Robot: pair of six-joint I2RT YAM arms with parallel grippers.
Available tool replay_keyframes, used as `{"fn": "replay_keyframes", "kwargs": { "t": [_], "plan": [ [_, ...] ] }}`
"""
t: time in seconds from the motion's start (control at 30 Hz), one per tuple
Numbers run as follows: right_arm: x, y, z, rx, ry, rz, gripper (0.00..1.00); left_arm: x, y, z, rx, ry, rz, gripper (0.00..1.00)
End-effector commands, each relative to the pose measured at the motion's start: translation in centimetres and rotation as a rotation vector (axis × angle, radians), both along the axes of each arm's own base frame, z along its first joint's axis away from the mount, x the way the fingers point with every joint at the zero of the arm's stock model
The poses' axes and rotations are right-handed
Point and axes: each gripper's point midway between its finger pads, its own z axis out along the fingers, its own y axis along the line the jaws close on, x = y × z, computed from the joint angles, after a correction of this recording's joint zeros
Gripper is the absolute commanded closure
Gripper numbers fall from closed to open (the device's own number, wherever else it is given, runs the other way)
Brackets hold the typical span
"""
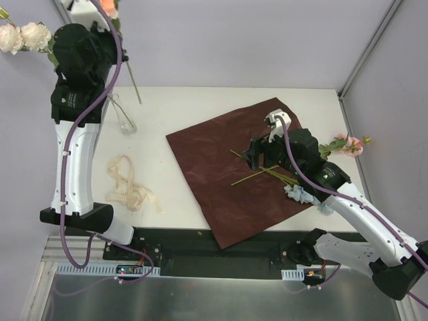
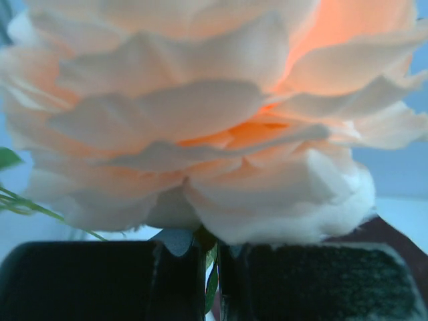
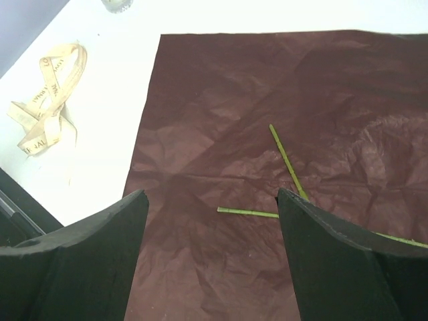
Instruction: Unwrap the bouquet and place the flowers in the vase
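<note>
The bouquet is undone, and its dark red wrapping paper lies spread flat on the table. My left gripper is raised at the far left and shut on a thin green flower stem just under a big peach-cream bloom. That stem hangs down beside the clear glass vase. Cream blooms stick out left of that arm. My right gripper hovers open over the paper with nothing between its fingers. Green stems lie on the paper beneath it. A pink flower and a pale blue one lie to the right.
The cream ribbon lies loose on the white table left of the paper, also visible in the right wrist view as the ribbon. The paper's near corner overhangs the table's front edge. Grey walls close in the back and sides.
</note>
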Motion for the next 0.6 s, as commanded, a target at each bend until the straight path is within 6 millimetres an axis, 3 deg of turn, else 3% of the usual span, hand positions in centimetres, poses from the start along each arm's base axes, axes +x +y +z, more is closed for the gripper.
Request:
{"fn": "replay_keyframes", "kwargs": {
  "t": [0.0, 0.27, 0.53, 0.57],
  "plan": [
    [-0.2, -0.3, -0.3, 0.015, 0.013, -0.020, 0.20, 2.6, 5.7, 3.9, 0.113, -0.113, 0.211, 1.00],
    [-0.5, -1.1, -0.8, 0.008, 0.013, -0.042, 0.20, 4.9, 9.0, 7.0, 0.209, -0.239, 0.293, 1.00],
    [-0.1, -0.8, -1.4, 0.010, 0.026, -0.047, 0.20, 6.8, 9.8, 4.9, 0.168, -0.194, 0.300, 1.00],
    [-0.2, -0.6, -1.6, 0.010, 0.032, -0.041, 0.20, 6.9, 10.7, 4.7, 0.166, -0.187, 0.316, 1.00]
  ]
}}
